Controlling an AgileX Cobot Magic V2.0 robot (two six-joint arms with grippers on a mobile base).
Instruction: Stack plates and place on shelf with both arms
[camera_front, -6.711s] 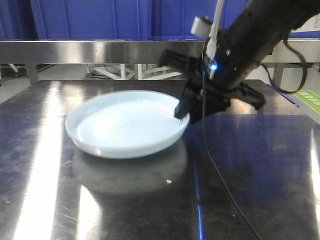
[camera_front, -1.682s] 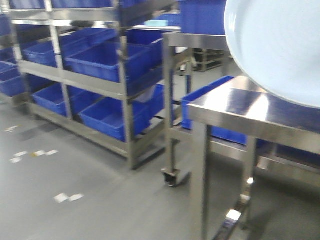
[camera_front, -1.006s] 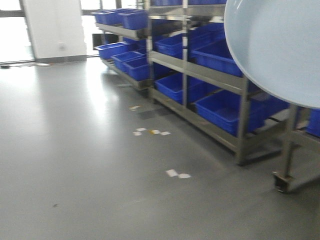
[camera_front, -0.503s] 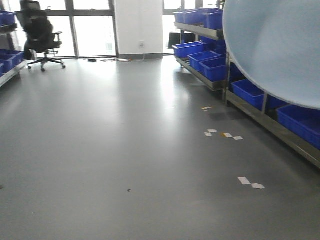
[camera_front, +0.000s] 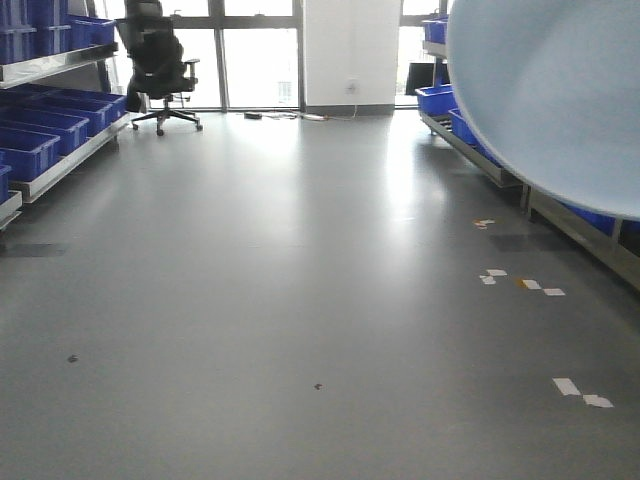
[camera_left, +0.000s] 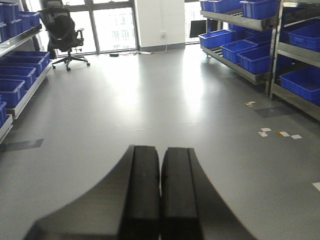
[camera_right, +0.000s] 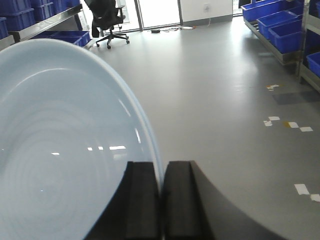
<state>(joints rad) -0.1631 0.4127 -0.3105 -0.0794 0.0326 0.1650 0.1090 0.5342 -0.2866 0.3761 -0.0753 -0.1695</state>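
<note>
The right gripper (camera_right: 161, 200) points out level over the grey floor (camera_right: 225, 100), its two black fingers (camera_right: 142, 200) pinched onto the rim of a pale-blue plate (camera_right: 60, 150). The plate stands on edge in the air, its ringed inside facing the robot's left (the rim shows as two close lines, and I cannot tell whether that is one plate or two stacked). In the front view the same plate (camera_front: 560, 100) fills the upper right corner, tilted and clear of any surface.

The left gripper (camera_left: 160, 200) also reaches forward, roughly level above the floor. Its fingers (camera_left: 145, 200) are nearly closed, a narrow gap apart, with nothing between them.

An office chair (camera_front: 158, 65) stands by the windows at the far end. Racks (camera_left: 250, 75) of blue bins (camera_front: 40, 130) line both sides of the aisle.
</note>
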